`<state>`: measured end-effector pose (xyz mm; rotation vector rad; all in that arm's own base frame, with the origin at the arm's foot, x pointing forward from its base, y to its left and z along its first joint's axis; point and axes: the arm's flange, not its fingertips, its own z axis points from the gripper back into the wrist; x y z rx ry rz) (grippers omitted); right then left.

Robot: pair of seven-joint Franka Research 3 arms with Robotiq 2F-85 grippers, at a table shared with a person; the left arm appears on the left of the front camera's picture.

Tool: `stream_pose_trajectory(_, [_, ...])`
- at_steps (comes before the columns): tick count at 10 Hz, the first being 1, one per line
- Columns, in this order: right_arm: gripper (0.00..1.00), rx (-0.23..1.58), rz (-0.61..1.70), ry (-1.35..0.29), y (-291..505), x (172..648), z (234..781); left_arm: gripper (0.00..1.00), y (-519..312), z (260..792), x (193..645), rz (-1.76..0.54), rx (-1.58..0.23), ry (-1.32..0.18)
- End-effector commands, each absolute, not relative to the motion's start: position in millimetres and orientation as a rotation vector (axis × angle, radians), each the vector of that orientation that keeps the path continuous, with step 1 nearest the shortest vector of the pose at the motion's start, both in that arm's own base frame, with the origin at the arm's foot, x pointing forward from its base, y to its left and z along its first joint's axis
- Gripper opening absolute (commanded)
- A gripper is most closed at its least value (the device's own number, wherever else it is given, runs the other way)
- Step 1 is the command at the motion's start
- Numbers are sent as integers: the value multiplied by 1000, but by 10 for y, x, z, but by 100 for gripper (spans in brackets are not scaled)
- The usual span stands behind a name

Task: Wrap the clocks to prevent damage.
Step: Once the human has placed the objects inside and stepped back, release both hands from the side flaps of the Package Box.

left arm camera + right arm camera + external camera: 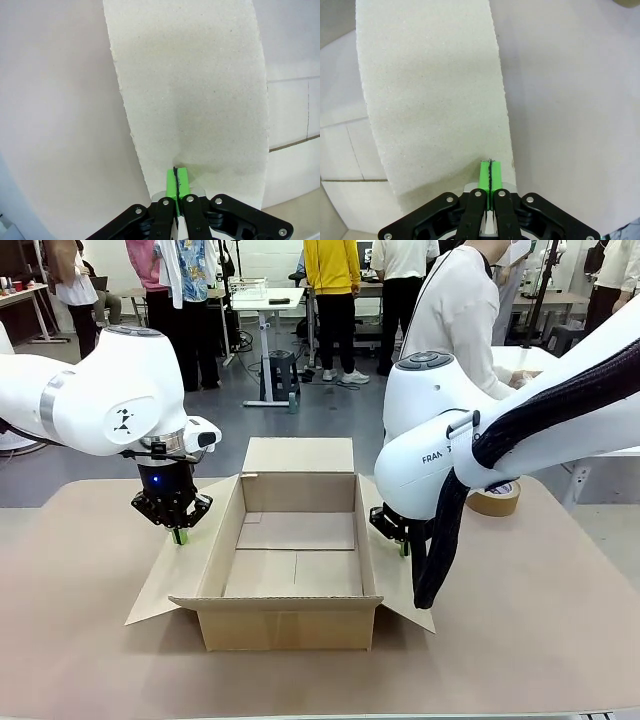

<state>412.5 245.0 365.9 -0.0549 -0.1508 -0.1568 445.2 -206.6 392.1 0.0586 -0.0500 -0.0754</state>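
Left gripper (178, 536) is seen shut, nothing held between the jaws. In its wrist view the left gripper (175, 172) has green pads (171, 181) pressed flat together, only a thin dark seam between them. Tips are pointed straight down at the left flap (172, 578) of the box (290, 626). The flap is folded outward and slopes down to the table (90, 670). From the wrist, the left flap (195, 100) runs straight ahead of the tips, which sit near its ragged edge. Bare table (60, 125) is seen to one side of the tips and the box floor to the other. Contact looks made, but cannot be confirmed.

Right gripper (404, 546) is likewise shut on nothing. In its wrist view the right gripper (490, 167) has pads (484, 176) closed together. It is aimed down at the right flap (392, 590), also folded outward. From the wrist, the right flap (430, 100) lies ahead of the tips, again near its edge. Table (570, 100) is seen on the outer side, box floor on the inner.

Box is located between the two grippers, open at the top, with the far flap standing up and the inside floor bare cardboard.

Tape roll (497, 498) is lying flat on the table beyond the right gripper, partly hidden by that arm. Person (460, 310) in white is seen farther off past the same gripper.
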Motion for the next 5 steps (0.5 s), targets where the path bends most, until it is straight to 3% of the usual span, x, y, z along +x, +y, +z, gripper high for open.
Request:
stream_pose_trajectory(1, [1, -56, -157, -145, 2466, 4118, 3624, 0, -2062, 3913, 4454, -79, 66, -51])
stream_pose_trajectory(5, [1, -56, -157, -145, 2466, 4118, 3624, 0, -2062, 3913, 4454, -79, 66, -51])
